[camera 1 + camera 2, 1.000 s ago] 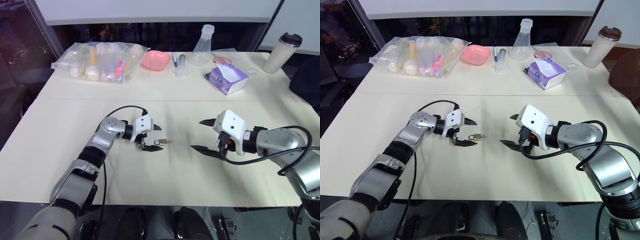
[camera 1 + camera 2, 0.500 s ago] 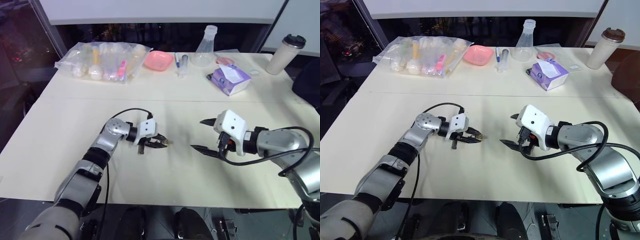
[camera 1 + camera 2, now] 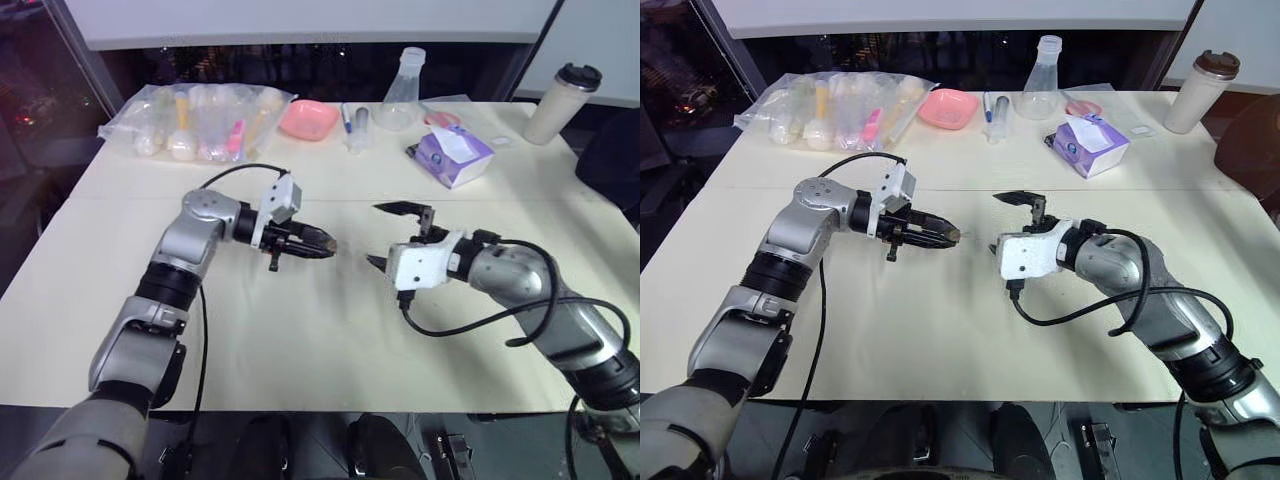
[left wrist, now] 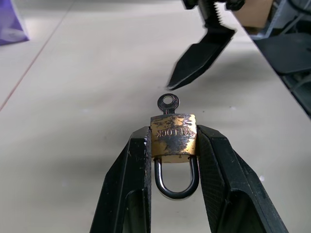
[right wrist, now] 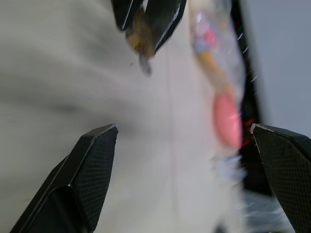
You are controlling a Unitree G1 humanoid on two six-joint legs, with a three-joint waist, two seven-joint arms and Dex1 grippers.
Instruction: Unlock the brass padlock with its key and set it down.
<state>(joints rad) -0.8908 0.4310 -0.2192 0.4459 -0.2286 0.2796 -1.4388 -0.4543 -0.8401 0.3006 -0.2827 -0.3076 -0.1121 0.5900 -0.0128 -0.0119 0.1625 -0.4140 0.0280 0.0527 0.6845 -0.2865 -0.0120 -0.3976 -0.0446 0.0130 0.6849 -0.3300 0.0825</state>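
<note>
Cream desk carries both arms. Right gripper spread wide, holding nothing, aimed toward left gripper, near but apart. Left gripper raised above desk, fingers clamped on both sides of brass padlock. Padlock body between fingertips, silver shackle pointing back toward wrist, key projecting from body toward right gripper.

The brass padlock sits clamped between the left gripper fingers at frame centre, above the table. The right gripper lies just right of it, apart. A plastic bag lies upper left, a tumbler upper right.
</note>
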